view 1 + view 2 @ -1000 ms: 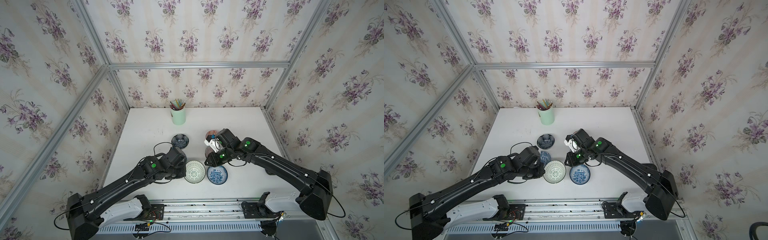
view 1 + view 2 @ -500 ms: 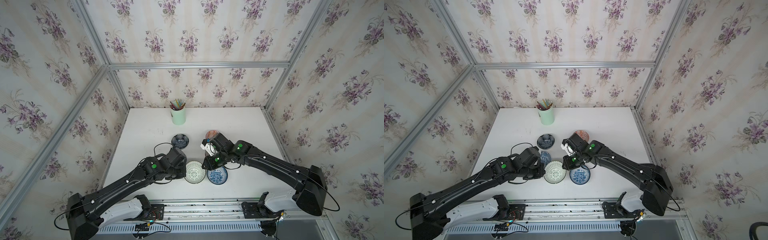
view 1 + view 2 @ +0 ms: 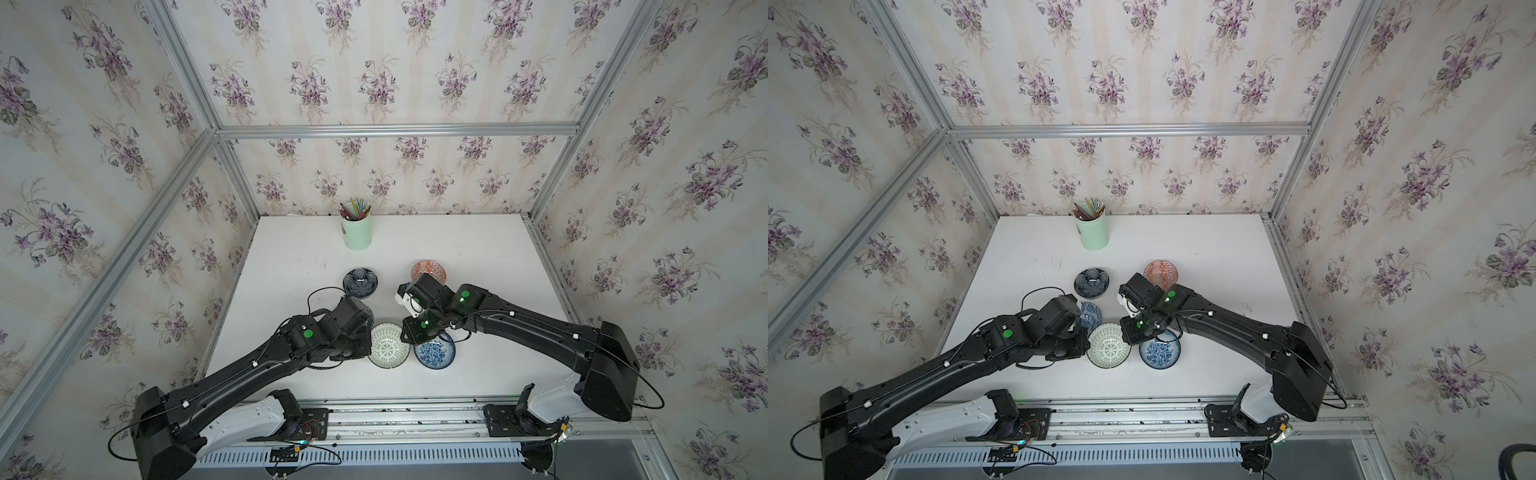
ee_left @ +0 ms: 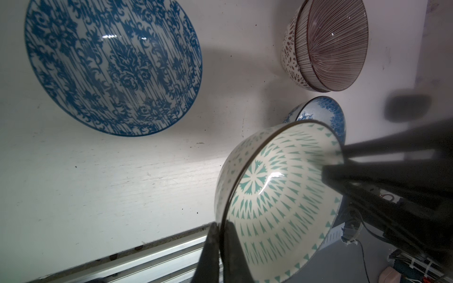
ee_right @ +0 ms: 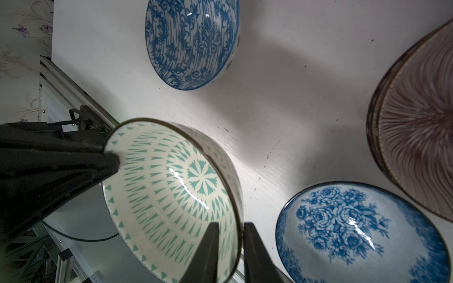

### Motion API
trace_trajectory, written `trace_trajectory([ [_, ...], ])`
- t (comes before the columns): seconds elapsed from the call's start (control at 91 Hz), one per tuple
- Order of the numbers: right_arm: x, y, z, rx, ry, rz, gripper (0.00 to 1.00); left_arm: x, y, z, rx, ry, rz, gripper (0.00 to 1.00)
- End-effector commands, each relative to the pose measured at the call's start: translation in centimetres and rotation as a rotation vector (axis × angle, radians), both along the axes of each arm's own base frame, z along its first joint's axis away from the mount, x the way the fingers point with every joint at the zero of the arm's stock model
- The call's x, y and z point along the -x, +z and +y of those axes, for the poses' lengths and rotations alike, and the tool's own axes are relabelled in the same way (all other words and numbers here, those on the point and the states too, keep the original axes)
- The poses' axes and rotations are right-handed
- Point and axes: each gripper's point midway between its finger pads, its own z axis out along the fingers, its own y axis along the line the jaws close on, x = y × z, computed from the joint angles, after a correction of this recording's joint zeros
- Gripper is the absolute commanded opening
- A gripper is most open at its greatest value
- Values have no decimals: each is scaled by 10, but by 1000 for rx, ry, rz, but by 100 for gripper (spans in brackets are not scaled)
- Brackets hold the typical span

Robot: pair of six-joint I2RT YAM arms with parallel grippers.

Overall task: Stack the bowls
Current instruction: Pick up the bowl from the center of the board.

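The left gripper (image 4: 221,224) is clamped on the rim of the teal-patterned white bowl (image 3: 389,345), which is held tilted just beside the blue rose bowl (image 3: 436,356). The right gripper (image 5: 230,225) is set astride the opposite rim, narrowly parted; whether it is pinching cannot be told. A handover seems to be in hand. Next, one hold would have to be let go before the bowl is nested.

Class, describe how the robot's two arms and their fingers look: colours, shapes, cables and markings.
The left arm and right arm are black, boxy links on white base segments. Black cables with white clips run along them, and a round green dot marks each wrist. The fingers are flat, black, tapered blades.
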Motion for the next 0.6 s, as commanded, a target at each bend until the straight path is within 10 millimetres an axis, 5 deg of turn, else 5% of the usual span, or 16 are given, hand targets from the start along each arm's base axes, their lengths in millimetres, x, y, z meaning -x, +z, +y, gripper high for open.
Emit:
trace_trajectory([
  [0.0, -4, 2, 4, 0, -5, -25, 19, -6, 6, -6, 35, 0, -34, 0],
  [0.242, -4, 0, 7, 16, -5, -30, 0, -5, 5, -6, 41, 2, -32, 0],
  [0.374, -6, 4, 11, 12, 6, -33, 0, -5, 6, -6, 55, 2, -41, 0],
  [0.473, -10, 9, 13, 20, 19, -45, 0, -6, 11, 2, 49, 29, -66, 73],
  [0.538, -13, 12, 14, 33, 23, -51, 0, -7, 18, 10, 41, 48, -91, 92],
  [0.593, -16, 14, 16, 33, 29, -50, 0, -6, 24, 17, 41, 60, -115, 95],
])
